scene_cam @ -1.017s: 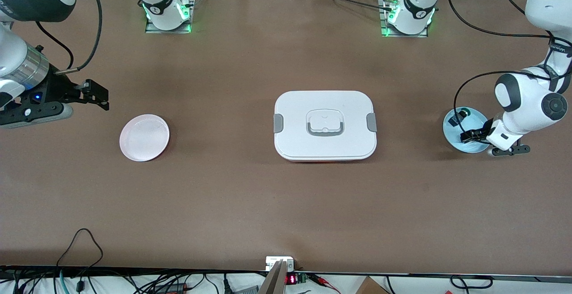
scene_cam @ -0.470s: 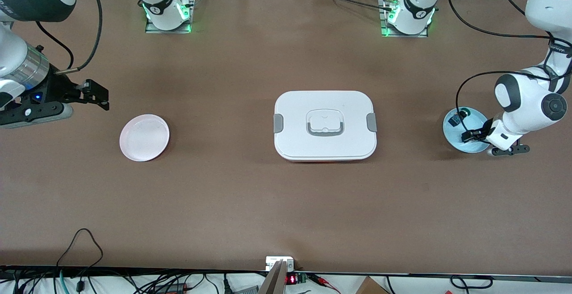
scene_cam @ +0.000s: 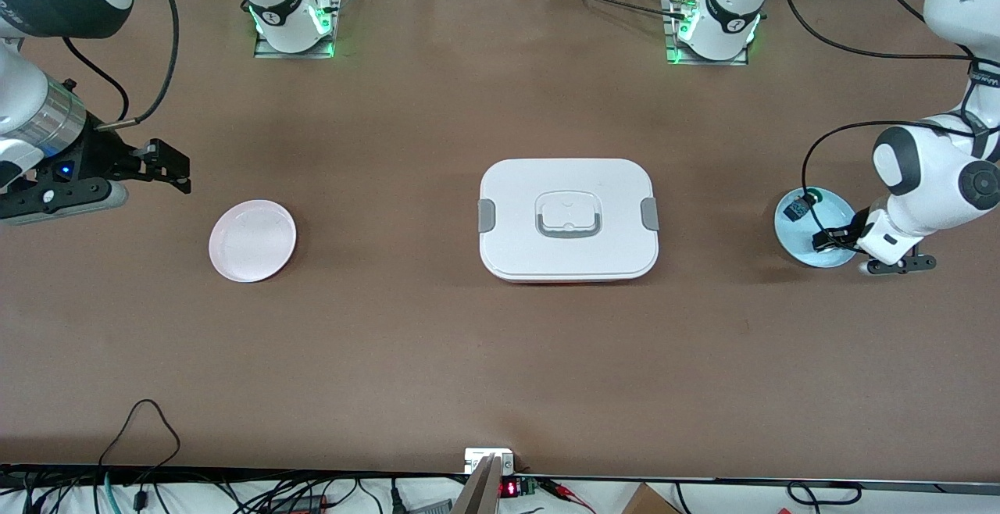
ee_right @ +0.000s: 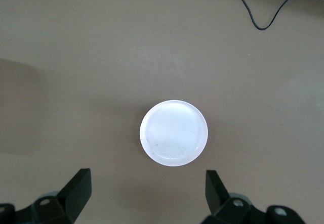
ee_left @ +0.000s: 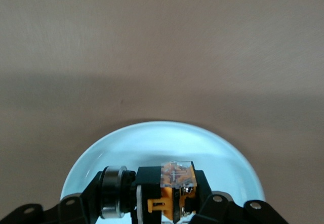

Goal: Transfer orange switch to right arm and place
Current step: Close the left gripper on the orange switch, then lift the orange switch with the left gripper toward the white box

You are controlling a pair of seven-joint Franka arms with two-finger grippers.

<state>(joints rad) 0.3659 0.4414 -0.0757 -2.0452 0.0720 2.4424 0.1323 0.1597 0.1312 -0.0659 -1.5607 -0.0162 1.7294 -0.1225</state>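
Two grippers were in our view. At the left arm's end of the table, our left gripper [scene_cam: 830, 241] was down over the pale blue plate [scene_cam: 789, 234], its jaws clamped on the orange switch [ee_left: 172, 191]. A small blue-and-green part [scene_cam: 802, 204] of the switch showed over the same plate. Our right gripper [scene_cam: 166, 164] waited above the table near the white plate [scene_cam: 252, 240], jaws spread wide and empty.

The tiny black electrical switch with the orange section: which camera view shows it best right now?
The left wrist view: the black switch with the orange section fills the foreground, clamped in the left end effector over the round pale blue plate. The front view shows only a dark speck at that end effector. The right wrist view does not show it.
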